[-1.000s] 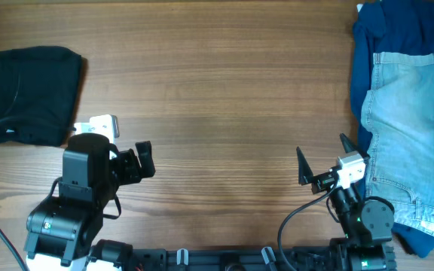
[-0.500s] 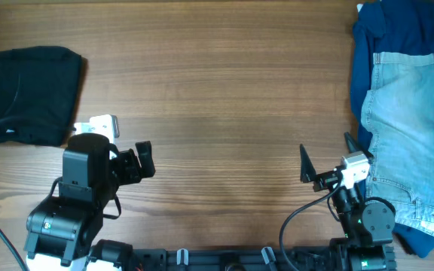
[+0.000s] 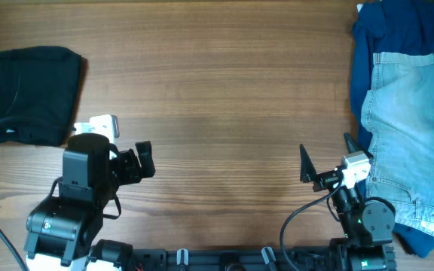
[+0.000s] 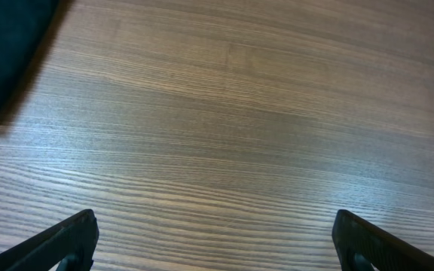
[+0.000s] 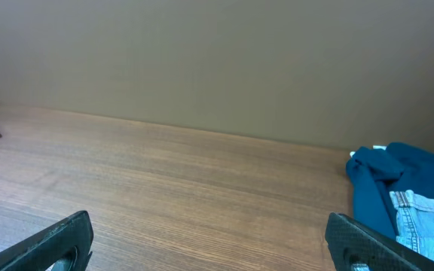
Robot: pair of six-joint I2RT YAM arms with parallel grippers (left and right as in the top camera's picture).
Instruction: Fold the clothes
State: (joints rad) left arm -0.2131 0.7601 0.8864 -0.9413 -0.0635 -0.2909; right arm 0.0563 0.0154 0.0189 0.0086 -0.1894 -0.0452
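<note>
Count: 3 garments, 2 arms. 1 black garment (image 3: 29, 94), folded, on the table (image 3: 224, 90) at far left. At the right edge lie 1 pair of light denim shorts (image 3: 409, 143) on top of 1 dark blue garment (image 3: 398, 26), both unfolded. Left end effector (image 3: 145, 159) is spread wide and empty over bare wood, near the black garment. Right end effector (image 3: 326, 154) is spread wide and empty, just beside the shorts.

The brown wood-grain table (image 3: 217, 90) took up pretty much the whole overhead view, grain running left to right, and in the right wrist view a plain beige wall (image 5: 217, 60) sat behind its far edge
</note>
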